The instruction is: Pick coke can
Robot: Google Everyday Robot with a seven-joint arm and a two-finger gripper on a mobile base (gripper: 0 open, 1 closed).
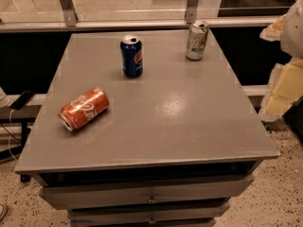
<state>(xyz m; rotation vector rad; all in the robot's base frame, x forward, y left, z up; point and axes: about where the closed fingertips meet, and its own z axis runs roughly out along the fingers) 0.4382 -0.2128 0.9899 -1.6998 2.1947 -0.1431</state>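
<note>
The coke can (84,109), red-orange with white script, lies on its side on the left part of the grey table top (180,117), its silver end towards the front left. My gripper (283,86) is at the right edge of the view, beside and off the table's right side, far from the can. It shows as pale yellow and white parts, cut off by the frame edge. Nothing is seen in it.
A dark blue Pepsi can (131,56) stands upright at the table's back middle. A white-and-green can (197,40) stands upright at the back right. The table has drawers (151,197) below the front edge. A metal rail and glass (142,22) run behind it.
</note>
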